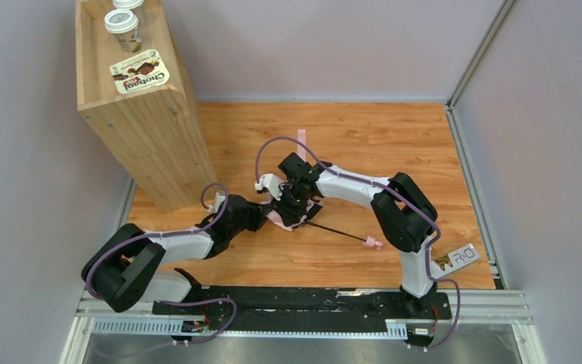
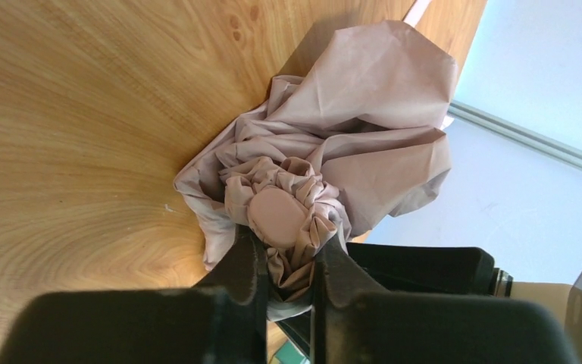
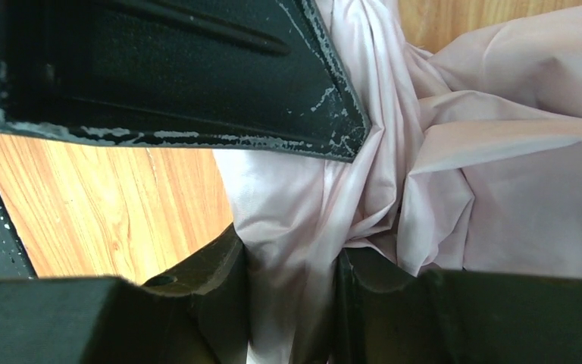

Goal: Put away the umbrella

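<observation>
You're mid-bundling at frame centre: left gripper [image 2: 288, 246] pinches the umbrella [image 2: 364, 136] by its gathered tip, right gripper [image 3: 292, 269] nips loose fabric; next prob roll it tight w/o slipping.

1. From above, the umbrella [image 1: 277, 220] is mostly covered by the left gripper [image 1: 270, 214] and right gripper [image 1: 297, 206]; pink slivers, the strap, the shaft and the handle show.
2. The far cup [image 1: 129, 3] is cut off by the top edge.
3. In the right wrist view, the umbrella runs off the right edge.

left arm [image 1: 186, 244]: white shell, black joints | right arm [image 1: 352, 186]: same | cables [image 1: 276, 139]: lilac, looped | right claw [image 3: 292, 296]: black
</observation>
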### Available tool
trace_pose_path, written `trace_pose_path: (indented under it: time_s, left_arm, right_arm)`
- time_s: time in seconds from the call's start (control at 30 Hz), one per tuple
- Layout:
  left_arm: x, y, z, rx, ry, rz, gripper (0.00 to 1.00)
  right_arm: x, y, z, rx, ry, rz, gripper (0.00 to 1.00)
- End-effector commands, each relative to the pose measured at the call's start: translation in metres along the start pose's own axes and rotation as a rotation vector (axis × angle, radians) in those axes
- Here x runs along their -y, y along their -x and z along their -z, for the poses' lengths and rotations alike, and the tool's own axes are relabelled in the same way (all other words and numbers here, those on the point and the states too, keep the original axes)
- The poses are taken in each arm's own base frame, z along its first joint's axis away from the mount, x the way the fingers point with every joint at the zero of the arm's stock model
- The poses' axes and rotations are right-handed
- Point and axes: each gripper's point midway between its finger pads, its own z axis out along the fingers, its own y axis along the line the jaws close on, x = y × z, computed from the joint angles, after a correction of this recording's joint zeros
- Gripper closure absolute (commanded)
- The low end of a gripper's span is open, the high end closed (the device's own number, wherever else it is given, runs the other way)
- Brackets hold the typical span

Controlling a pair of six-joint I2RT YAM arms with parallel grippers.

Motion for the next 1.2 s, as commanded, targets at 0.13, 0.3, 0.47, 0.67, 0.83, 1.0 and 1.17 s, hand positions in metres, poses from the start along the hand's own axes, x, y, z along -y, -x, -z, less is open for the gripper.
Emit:
trace_pose_path:
  time_s: [0.13,0.3,0.47,0.67,0.83,1.0,1.17]
  left_arm:
    - [-0.084,-0.005,0.013,-0.068,0.326,-0.161,1.00]
    - [-0.103,-0.006,0.030,-0.098,0.488,-0.151,1.00]
    - [-0.104,-0.013,0.033,-0.140,0.540,-0.131,1.00]
    - [-0.103,-0.016,0.035,-0.167,0.568,-0.095,1.00]
    - [-0.100,-0.018,0.038,-0.199,0.616,-0.056,1.00]
    - [-0.102,-0.018,0.043,-0.205,0.661,-0.040,1.00]
    - [-0.105,-0.017,0.047,-0.200,0.678,-0.014,1.00]
  right_arm:
    - [-0.039,0.000,0.005,0.000,0.069,-0.082,0.61]
    - [-0.030,0.012,0.024,0.080,-0.065,-0.107,0.30]
    - [-0.033,0.027,0.050,0.149,-0.191,-0.066,0.05]
    - [-0.040,0.030,0.059,0.170,-0.400,0.071,0.00]
    - [-0.038,0.022,0.037,0.133,-0.552,0.187,0.00]
    - [-0.022,0.013,0.019,0.085,-0.649,0.226,0.01]
    - [0.003,-0.003,0.014,0.015,-0.806,0.207,0.10]
